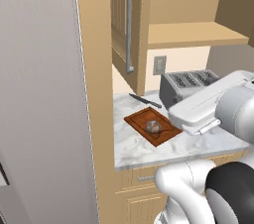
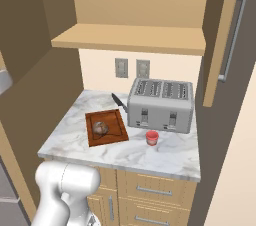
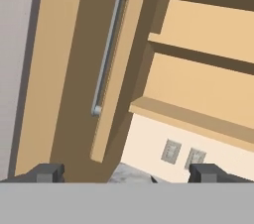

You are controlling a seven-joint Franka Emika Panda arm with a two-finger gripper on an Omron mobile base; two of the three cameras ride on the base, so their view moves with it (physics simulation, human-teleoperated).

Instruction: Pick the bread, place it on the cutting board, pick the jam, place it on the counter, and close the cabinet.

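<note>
Fingers [image 3: 127, 172] stood wide and empty, aimed up at the open left door [image 3: 74, 69] of the cabinet, its handle [image 3: 106, 54] above and between them: likely lining up to close it. Bread [image 2: 100, 128] lay on the board [image 2: 112, 137]; jam [image 2: 152, 137] stood on the bench [image 2: 170, 157] before the toaster [image 2: 161, 104].

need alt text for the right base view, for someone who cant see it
A marbled counter holds a cutting board with the bread on it, a red jam jar in front of a silver toaster, and a black knife behind the board. Above, the cabinet doors stand open on a bare shelf.
</note>
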